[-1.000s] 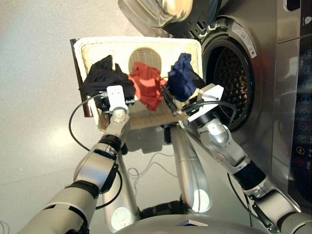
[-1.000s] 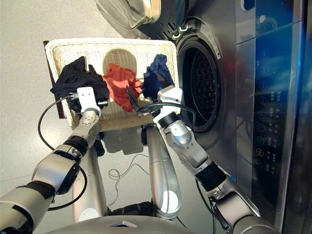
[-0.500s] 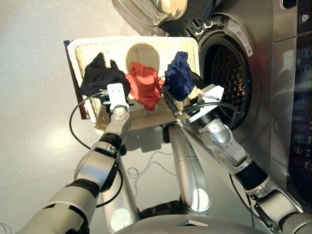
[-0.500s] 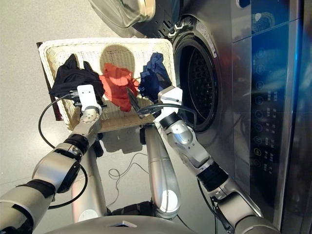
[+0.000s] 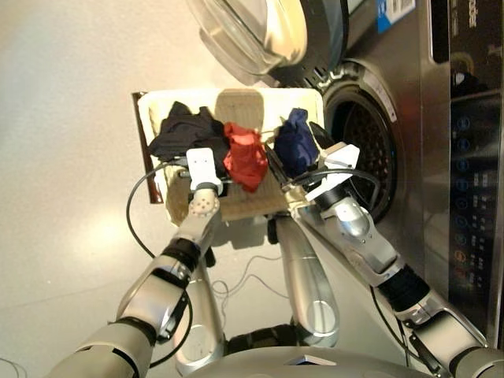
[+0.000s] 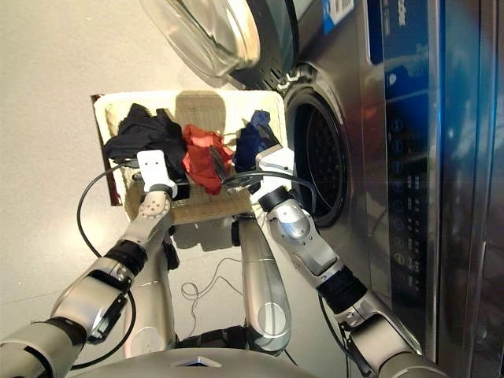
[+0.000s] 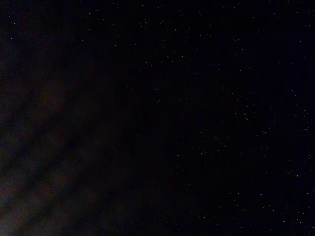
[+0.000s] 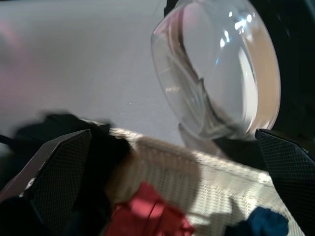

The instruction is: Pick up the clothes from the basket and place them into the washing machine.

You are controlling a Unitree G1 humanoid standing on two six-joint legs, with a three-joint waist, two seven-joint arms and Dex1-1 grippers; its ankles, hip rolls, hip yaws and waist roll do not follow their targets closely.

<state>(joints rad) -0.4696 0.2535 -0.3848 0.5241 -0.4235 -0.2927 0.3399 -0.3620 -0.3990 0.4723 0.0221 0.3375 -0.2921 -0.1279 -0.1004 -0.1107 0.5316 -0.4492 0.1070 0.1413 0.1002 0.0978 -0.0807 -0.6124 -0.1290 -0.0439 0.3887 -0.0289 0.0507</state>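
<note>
The cream basket (image 5: 236, 102) stands on the floor left of the washing machine (image 5: 366, 153), whose round door (image 5: 252, 35) hangs open above the basket's far side. In the basket lie the clothes: a black one (image 5: 185, 134), a red one (image 5: 246, 157) and a navy one (image 5: 295, 146). My left gripper (image 5: 201, 167) sits at the near edge of the black one; its wrist view is all dark. My right gripper (image 8: 172, 133) is open, low over the basket's near right part, with one finger (image 5: 273, 165) between the red and navy clothes and nothing in it.
A tall dark appliance panel with a control strip (image 5: 472, 197) rises right of the porthole. A thin brown board (image 5: 144, 150) lines the basket's left side. A black cable (image 5: 138, 224) loops from my left wrist over the grey floor.
The whole picture has shifted and the basket looks smaller, so the camera has moved. Both grippers stay by the same clothes as before, and no garment has left the basket.
</note>
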